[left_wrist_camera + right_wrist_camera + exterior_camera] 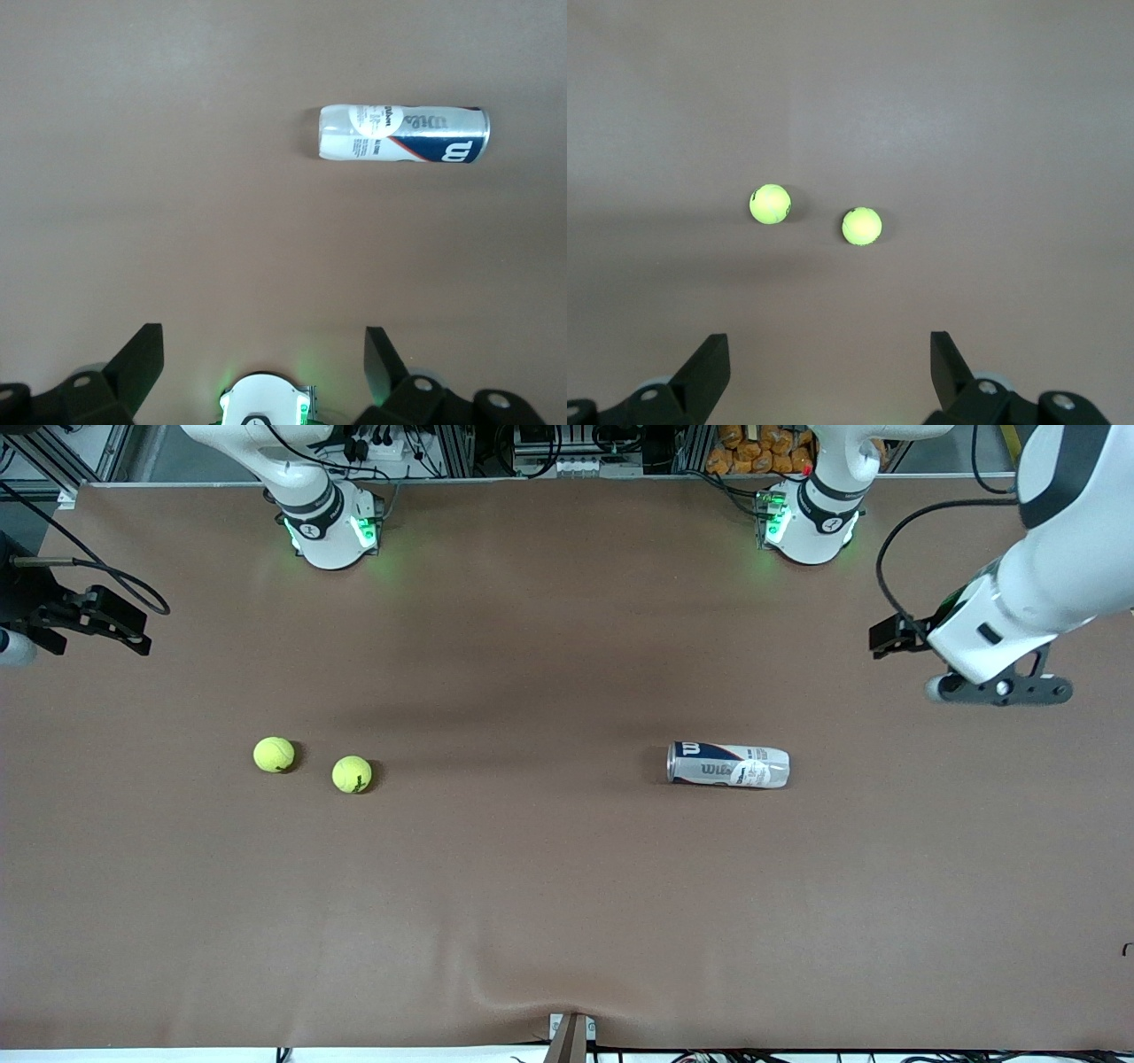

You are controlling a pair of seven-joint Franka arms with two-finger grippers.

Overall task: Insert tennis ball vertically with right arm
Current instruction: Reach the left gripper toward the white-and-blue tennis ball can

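Two yellow-green tennis balls lie on the brown table toward the right arm's end. One ball (274, 755) (861, 226) lies a little farther from the front camera than the other ball (352, 774) (770, 204). A Wilson ball can (728, 765) (403, 135) lies on its side toward the left arm's end. My right gripper (830, 345) is open and empty, high above the table with both balls ahead of it. In the front view its black wrist part (89, 615) and fingers show. My left gripper (1001, 689) (263, 341) is open and empty, held high near the can's end of the table.
The two arm bases (323, 522) (806, 522) stand along the table's top edge with green lights on. A small bracket (571, 1036) sits at the table edge nearest the front camera. The brown mat (532, 886) has a slight wrinkle there.
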